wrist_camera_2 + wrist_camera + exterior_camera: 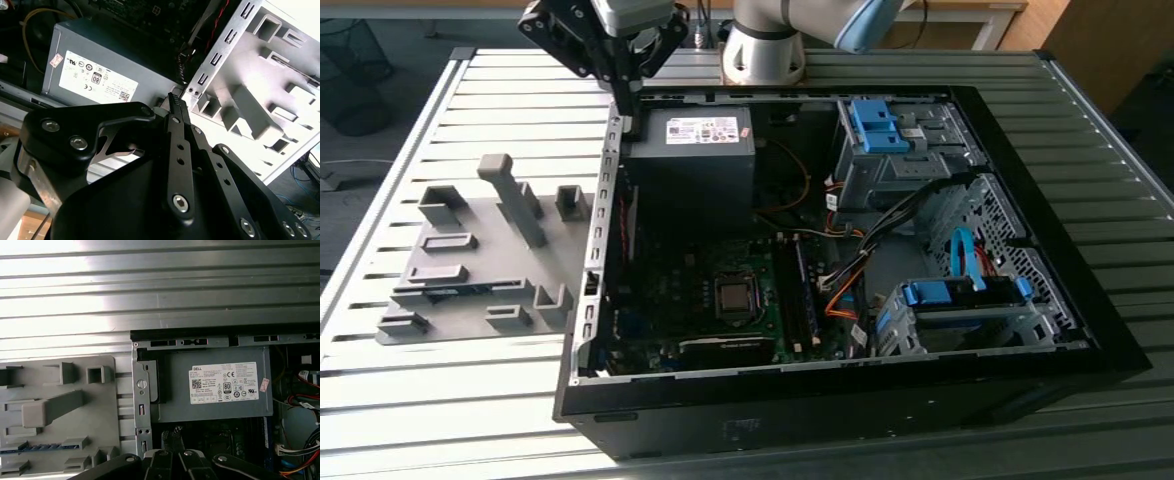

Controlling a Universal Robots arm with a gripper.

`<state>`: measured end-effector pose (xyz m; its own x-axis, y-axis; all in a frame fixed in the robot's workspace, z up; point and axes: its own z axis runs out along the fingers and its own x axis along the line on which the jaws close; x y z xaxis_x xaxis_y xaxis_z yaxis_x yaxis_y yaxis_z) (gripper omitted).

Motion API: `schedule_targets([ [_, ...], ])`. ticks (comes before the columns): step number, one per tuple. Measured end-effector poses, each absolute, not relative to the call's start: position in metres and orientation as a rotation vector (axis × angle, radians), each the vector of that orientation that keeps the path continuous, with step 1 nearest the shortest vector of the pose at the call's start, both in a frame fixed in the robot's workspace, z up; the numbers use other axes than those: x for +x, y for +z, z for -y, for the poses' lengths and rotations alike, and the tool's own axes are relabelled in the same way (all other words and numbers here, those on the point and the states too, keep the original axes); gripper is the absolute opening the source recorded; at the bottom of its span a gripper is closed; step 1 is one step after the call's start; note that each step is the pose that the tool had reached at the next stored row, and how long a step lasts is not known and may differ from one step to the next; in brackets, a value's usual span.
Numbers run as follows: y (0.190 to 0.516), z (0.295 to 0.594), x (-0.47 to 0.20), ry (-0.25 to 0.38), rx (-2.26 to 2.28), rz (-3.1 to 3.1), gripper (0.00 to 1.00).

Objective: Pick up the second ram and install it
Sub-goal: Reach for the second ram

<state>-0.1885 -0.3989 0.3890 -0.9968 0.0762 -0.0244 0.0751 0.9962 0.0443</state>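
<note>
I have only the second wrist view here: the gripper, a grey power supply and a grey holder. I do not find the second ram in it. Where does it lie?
Observer: In the first wrist view the second ram shows as a thin blue strip in a slot of the grey holder.
Operator: And where is the gripper relative to the computer?
Observer: In the exterior view the gripper hangs above the side wall of the case, at the corner by the power supply, not over the holder.
</note>
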Motion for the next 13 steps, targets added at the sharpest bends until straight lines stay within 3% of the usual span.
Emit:
schedule_targets([
  [13, 0.3887, 0.3989, -0.1911, 0.068, 0.118, -3.112, 0.11],
])
